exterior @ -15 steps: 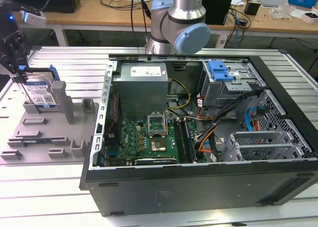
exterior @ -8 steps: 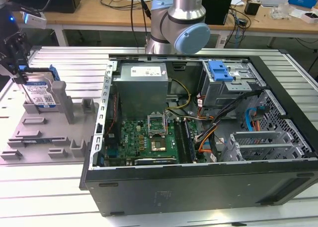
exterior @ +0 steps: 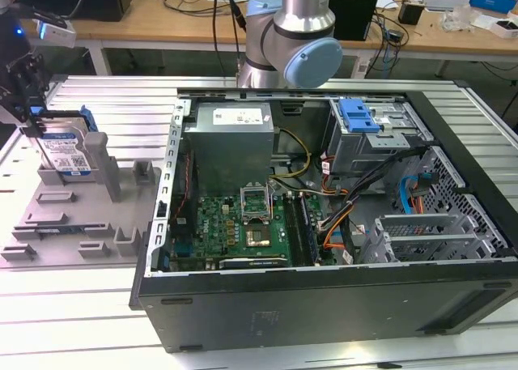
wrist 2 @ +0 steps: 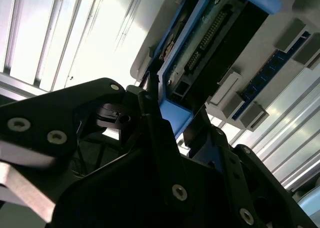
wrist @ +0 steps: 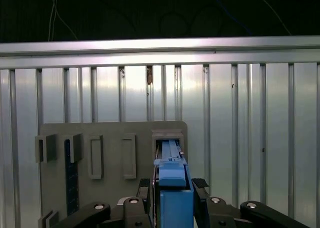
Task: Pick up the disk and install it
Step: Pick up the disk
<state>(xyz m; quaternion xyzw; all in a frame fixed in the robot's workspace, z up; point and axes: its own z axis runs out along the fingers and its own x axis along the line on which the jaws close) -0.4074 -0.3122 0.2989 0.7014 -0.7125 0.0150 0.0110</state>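
Disk [exterior: 66, 155] upright on edge in grey holder [exterior: 73, 216], on table [exterior: 81, 305] at the exterior view's left, well apart from open computer case [exterior: 324, 305]. Hand [exterior: 36, 131] over it, fingers [wrist: 199, 185] seemingly clamped on blue bracket [wrist: 175, 188]. Pick-up step, apparently not yet lifted. Next move: open the fingers, hand still, no lift yet.

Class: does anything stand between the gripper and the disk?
Nothing visible does. The gripper sits right at the edge of the disk, which stands upright in the gray holder beside the computer case.
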